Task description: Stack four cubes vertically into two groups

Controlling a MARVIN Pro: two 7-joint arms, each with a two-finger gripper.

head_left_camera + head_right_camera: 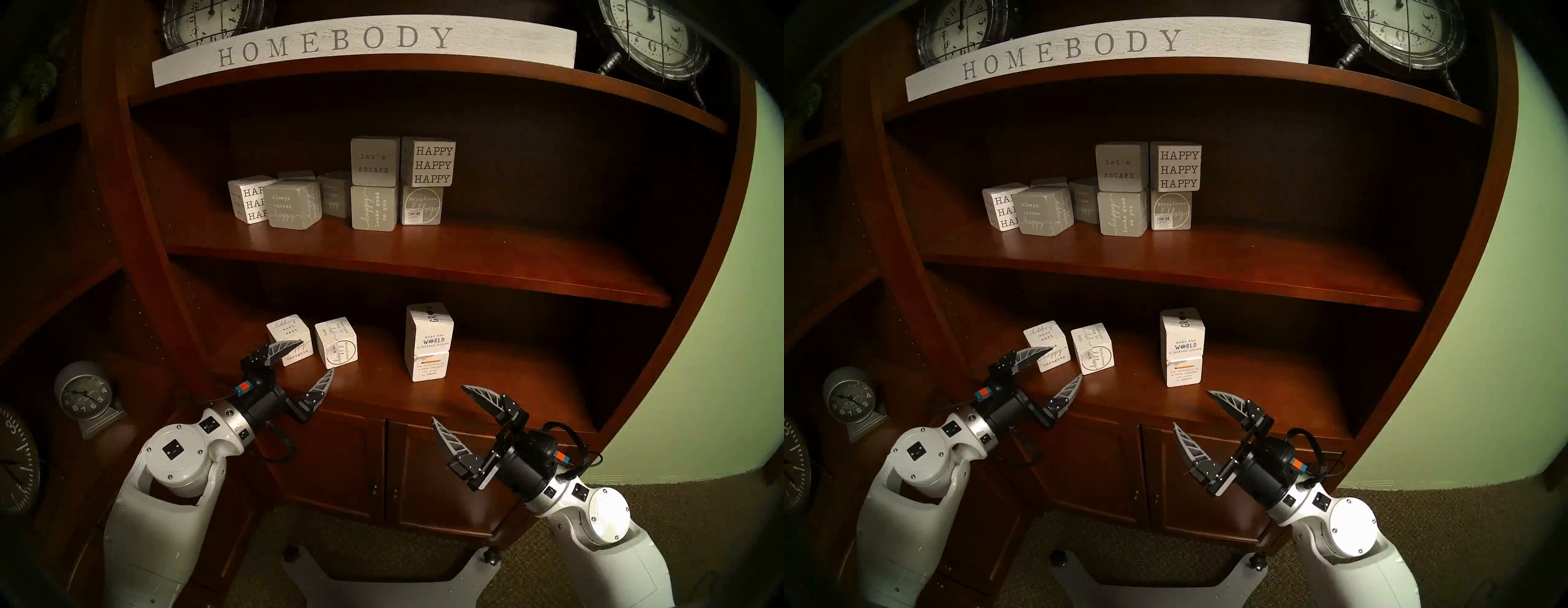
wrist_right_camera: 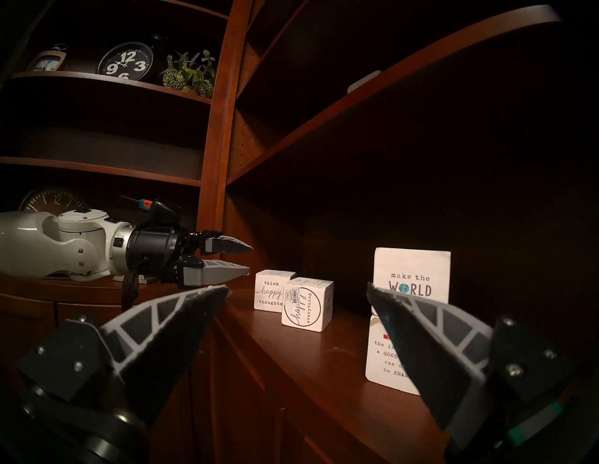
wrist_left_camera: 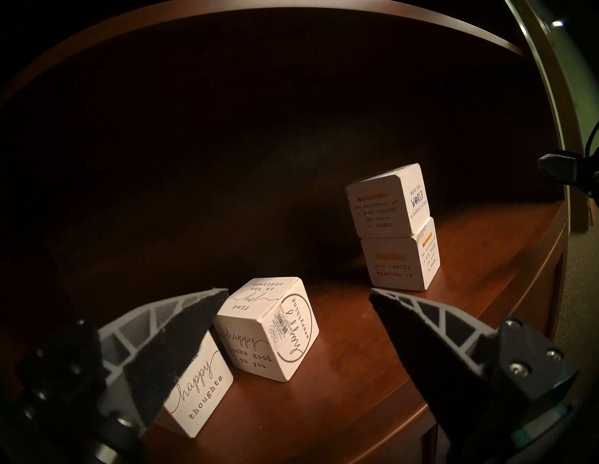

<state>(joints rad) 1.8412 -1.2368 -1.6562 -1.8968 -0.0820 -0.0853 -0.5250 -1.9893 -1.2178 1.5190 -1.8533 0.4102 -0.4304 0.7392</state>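
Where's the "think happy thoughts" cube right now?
The think happy thoughts cube sits left on the lower shelf, beside the tilted happy everything cube, before the open left gripper.

Dim warm light, deep shadow inside the shelf recesses, fisheye bending at dark rims, print mostly sharp

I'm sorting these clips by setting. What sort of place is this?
Likely a home living room or a staged home-decor display: a dark wooden bookcase with cabinet doors below, a "HOMEBODY" sign on top, several decorative clocks, and word-printed decor blocks on the shelves, with carpet underfoot.
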